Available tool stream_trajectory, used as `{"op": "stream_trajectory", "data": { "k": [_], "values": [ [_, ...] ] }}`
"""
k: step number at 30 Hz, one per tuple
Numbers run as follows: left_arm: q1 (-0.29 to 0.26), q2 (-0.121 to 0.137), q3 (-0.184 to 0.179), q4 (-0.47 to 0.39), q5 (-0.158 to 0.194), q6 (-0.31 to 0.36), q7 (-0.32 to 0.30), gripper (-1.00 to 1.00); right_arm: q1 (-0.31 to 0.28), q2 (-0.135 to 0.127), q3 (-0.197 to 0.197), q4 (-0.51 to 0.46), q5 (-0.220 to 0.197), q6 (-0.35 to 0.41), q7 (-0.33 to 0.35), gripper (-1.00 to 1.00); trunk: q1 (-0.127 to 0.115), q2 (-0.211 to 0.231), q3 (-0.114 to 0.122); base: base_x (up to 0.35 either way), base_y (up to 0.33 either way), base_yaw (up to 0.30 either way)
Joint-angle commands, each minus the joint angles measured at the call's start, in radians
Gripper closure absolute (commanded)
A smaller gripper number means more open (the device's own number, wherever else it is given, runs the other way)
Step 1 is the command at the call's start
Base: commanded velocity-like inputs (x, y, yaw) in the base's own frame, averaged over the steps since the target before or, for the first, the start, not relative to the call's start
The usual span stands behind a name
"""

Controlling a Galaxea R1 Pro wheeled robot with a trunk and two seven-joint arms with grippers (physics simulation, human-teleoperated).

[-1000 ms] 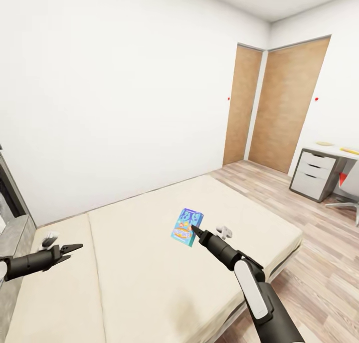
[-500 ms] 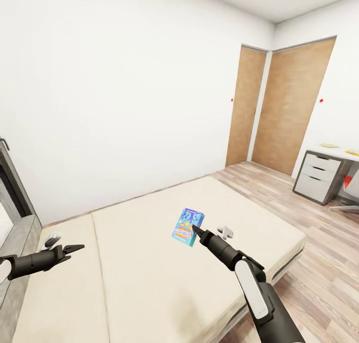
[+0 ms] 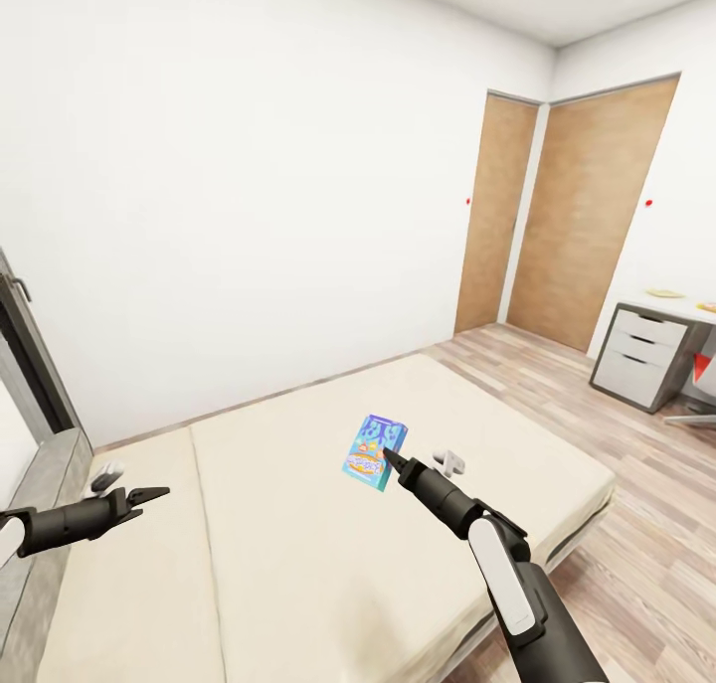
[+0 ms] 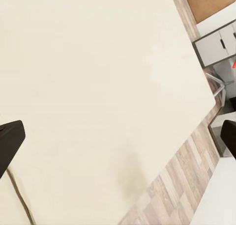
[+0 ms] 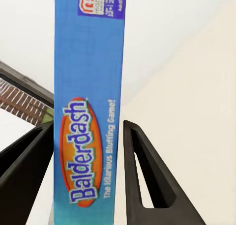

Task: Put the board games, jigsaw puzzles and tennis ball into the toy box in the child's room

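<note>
The right arm reaches forward over the bed [image 3: 298, 524], its right gripper [image 3: 390, 460] clamped on the blue Balderdash board game [image 3: 373, 451], held up clear of the mattress. The left gripper [image 3: 147, 492] stretches out over the bed, jaws spread apart, holding nothing.

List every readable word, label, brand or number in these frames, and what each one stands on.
"Balderdash": in an orange oval on the blue edge of the board game clamped in the right gripper.
"The Hilarious Bluffing Game!": beside that title, same edge.
Logo patch and small print at the far end of that edge: too blurred to read.
Box front in the head view: artwork too small to read.
</note>
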Motion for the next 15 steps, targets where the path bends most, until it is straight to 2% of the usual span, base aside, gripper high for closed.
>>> {"op": "stream_trajectory", "data": {
  "k": [1,11,15],
  "values": [
    [-0.001,0.001,-0.002,0.000,0.006,0.005,0.000,-1.00,-0.001,0.000,-0.001,0.000,-0.004,0.005,0.001,1.00,-0.004,0.006,0.002,0.000,0.000,0.011],
    [-0.001,0.001,-0.002,0.000,0.006,0.005,0.000,-1.00,0.000,0.001,-0.001,0.000,-0.004,0.005,0.001,1.00,-0.042,0.076,0.033,0.000,0.000,0.002],
    [-0.001,0.001,-0.002,0.000,0.006,0.005,0.000,-1.00,-0.001,0.002,-0.001,0.001,-0.003,0.005,0.001,1.00,-0.057,0.104,0.046,0.000,0.000,-0.081]
  ]
}}
